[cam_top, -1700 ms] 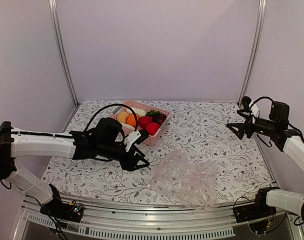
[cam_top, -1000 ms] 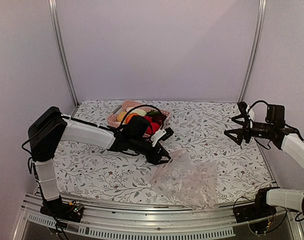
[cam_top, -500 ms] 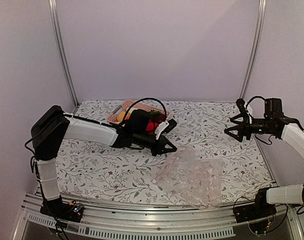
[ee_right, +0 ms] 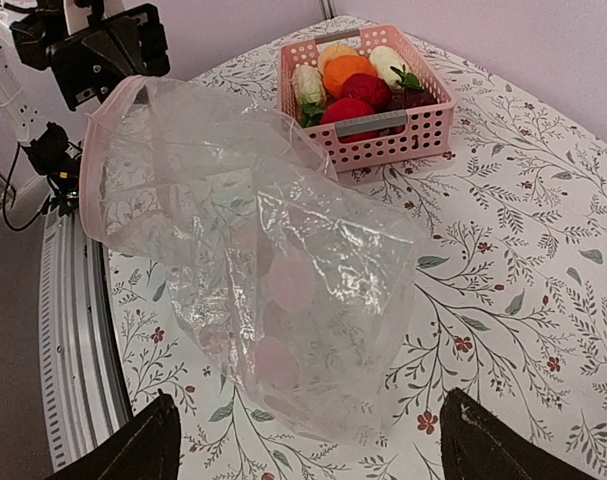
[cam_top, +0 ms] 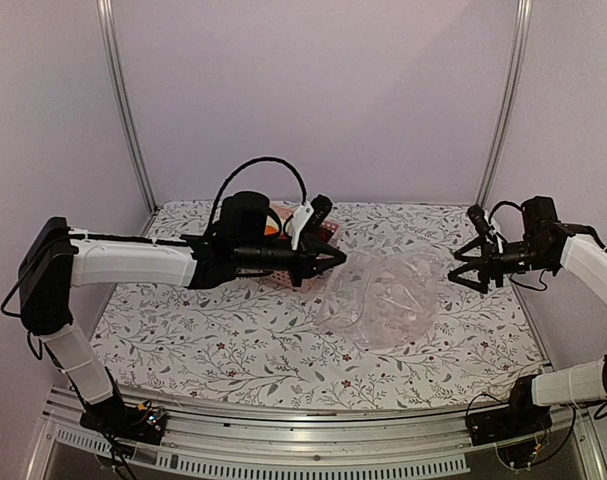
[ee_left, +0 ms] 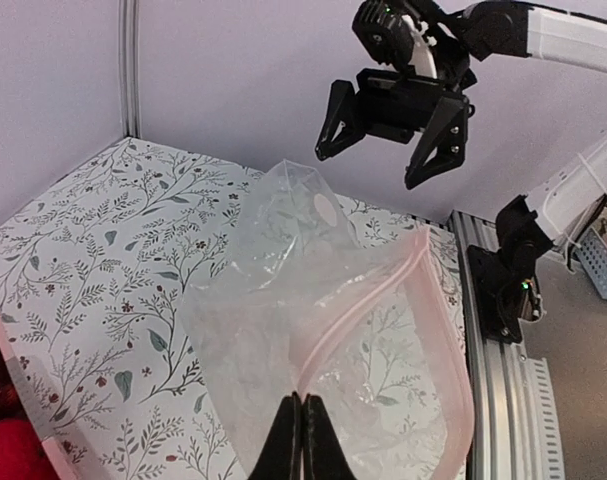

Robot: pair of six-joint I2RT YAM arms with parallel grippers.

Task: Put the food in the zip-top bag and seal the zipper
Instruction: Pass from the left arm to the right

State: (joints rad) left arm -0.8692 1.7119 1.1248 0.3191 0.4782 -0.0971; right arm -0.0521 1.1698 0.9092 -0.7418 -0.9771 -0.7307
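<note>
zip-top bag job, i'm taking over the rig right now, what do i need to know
Grippers: the left gripper is shut on the zip-top bag at its mouth edge, beside the pink zipper, holding it up. The right gripper is open and empty, hovering off the bag's other side.
Things: the food is all in the pink basket; none is in the bag.
Done: bag gripped and raised, mouth looks open.
Left: load the food, then seal the zipper.

i work in a lab test booth: plain lilac walls (cam_top: 313,100), aluminium posts (cam_top: 123,105), flower-print table (cam_top: 233,350).
</note>
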